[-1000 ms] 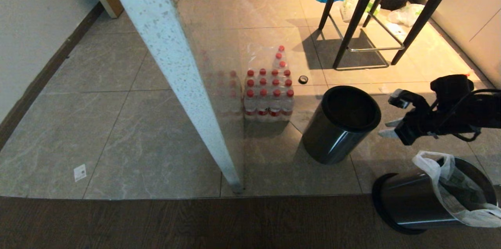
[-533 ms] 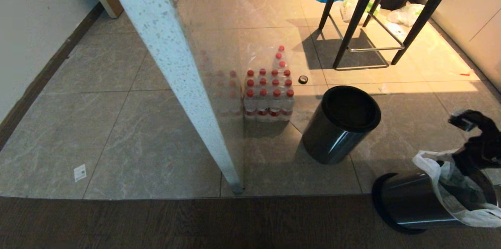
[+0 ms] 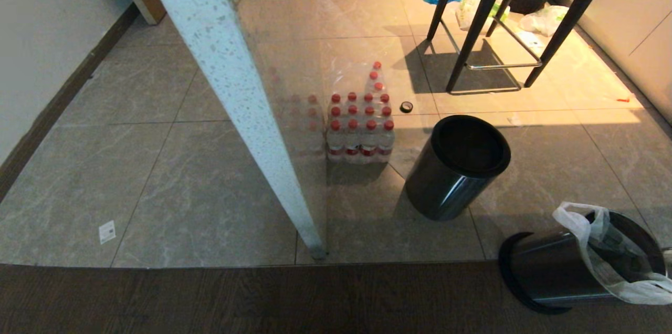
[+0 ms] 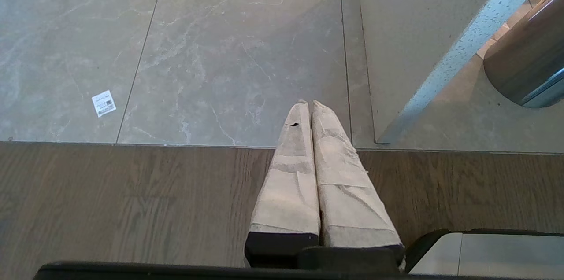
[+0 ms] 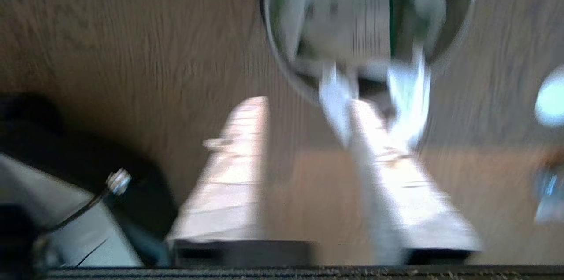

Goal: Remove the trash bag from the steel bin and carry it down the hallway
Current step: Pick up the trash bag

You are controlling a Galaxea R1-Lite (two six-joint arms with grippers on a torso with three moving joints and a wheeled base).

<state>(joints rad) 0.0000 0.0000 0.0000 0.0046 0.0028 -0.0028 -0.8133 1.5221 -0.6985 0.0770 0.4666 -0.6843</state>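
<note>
The steel bin (image 3: 556,276) stands upright on the dark wood floor, its black base ring on the left and its shiny tapered wall catching the light. The trash bag (image 3: 609,255), thin white plastic with green print, spills from the bin's other end, one loop handle (image 3: 569,213) raised, the other draped outward.

The steel bin (image 3: 556,276) stood upright at the near right of the floor (image 3: 157,176), with the trash bag (image 3: 609,255) in its mouth. A second bin (image 3: 457,168) stood behind it. The bottle pack (image 3: 359,126) stood left of that bin, right of the bench leg (image 3: 247,113). A stool (image 3: 499,34) stood farther back.
</note>
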